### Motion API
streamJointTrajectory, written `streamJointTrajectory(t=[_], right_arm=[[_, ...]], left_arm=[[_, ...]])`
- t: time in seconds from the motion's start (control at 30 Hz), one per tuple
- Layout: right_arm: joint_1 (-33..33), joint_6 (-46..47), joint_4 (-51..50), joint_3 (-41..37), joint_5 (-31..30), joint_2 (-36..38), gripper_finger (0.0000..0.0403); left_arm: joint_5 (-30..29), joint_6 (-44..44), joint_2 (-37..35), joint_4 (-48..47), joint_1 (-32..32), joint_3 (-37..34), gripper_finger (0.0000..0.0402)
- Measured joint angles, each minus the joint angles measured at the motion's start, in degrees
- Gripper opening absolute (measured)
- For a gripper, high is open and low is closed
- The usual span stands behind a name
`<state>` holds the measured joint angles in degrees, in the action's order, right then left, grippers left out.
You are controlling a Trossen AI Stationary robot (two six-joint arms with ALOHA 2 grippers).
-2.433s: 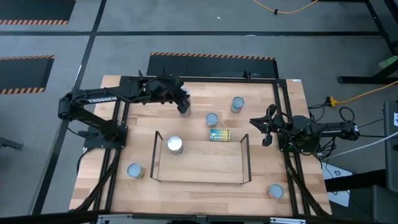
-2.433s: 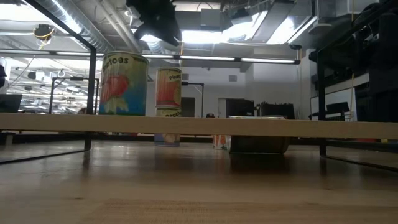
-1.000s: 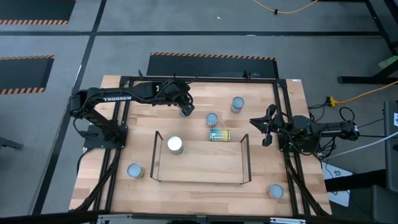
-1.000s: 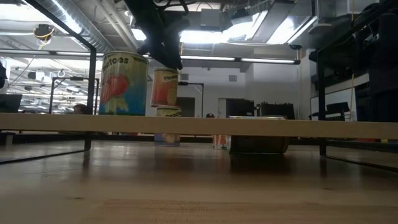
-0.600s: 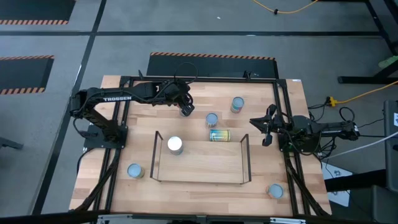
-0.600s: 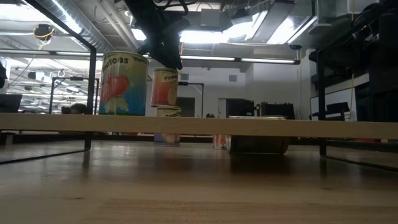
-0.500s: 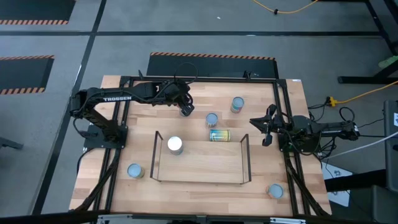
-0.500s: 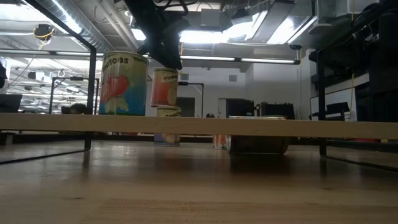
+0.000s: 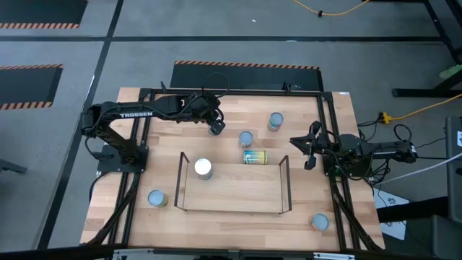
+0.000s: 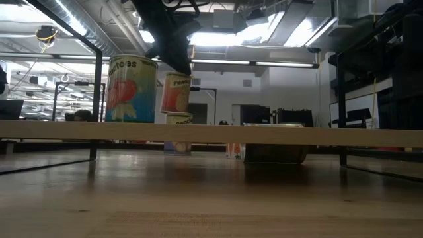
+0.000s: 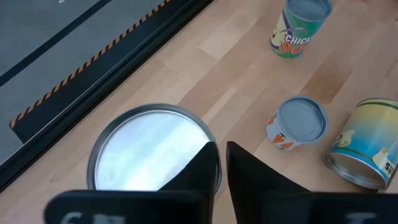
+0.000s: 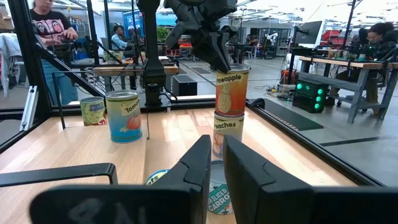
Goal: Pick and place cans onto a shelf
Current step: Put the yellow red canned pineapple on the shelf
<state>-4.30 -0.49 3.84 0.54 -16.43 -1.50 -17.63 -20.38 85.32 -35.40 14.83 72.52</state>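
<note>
At the table's far edge, left gripper pinches the top can of a stack of 2, ready to lift it toward the shelf; right gripper waits narrow, empty.

Seen from above: seven cans show, one on the shelf, six on the bench. An eighth is stacked beneath another. One shelf, one bench, two robot arms.
</note>
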Motion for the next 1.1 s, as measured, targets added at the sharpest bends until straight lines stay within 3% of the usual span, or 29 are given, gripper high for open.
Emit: streamJointTrajectory(t=[0.17,1.1], right_arm=[[-0.01,0.00,-0.02,0.00,0.00,0.00,0.0048],[0.01,0.00,0.00,0.00,-0.02,0.00,0.0048]], left_arm=[[-0.55,0.00,0.00,0.00,0.00,-0.01,0.0003],[-0.96,1.49,-1.76,1.61,-2.40,-0.01,0.0000]])
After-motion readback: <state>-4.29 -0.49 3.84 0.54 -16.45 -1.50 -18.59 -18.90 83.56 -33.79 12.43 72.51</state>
